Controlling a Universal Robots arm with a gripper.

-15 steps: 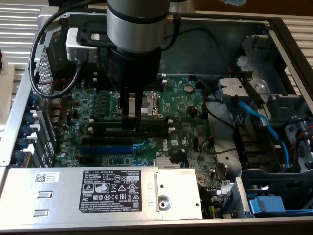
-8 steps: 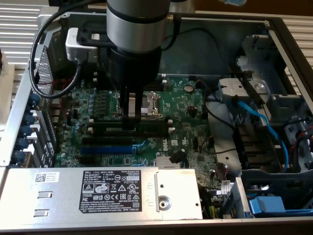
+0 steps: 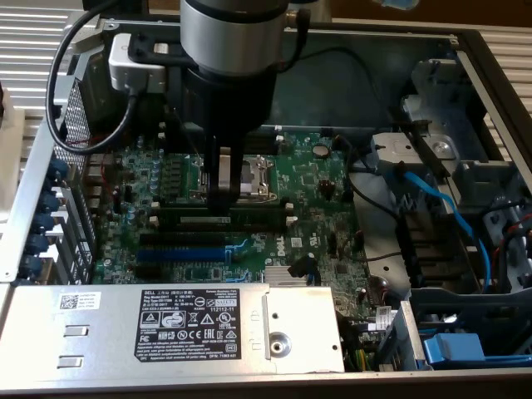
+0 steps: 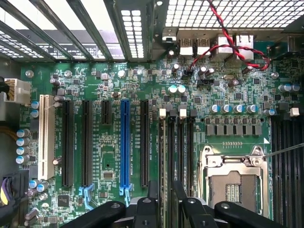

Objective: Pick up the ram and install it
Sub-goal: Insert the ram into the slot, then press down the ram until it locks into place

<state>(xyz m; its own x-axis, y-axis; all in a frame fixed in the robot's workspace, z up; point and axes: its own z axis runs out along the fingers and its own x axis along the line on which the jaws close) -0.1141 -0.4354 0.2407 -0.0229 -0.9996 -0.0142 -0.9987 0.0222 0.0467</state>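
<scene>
In the case (image 3: 366, 75): board (image 3: 316, 191) toward the exterior view's left, cables (image 3: 453, 212) toward its right, power box (image 3: 199, 324) nearest; on the board, ram (image 3: 249, 219) just near of the socket (image 3: 253, 176).

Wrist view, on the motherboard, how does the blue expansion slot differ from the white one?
Colour: the blue slot is bright blue, the white slot off-white.
Place: the white slot is outermost in the row, nearest the edge of the motherboard. The blue slot stands between black slots.
Clip: the blue slot ends in a blue clip, while the white slot shows none.
Both are long, narrow, empty and parallel.
</scene>
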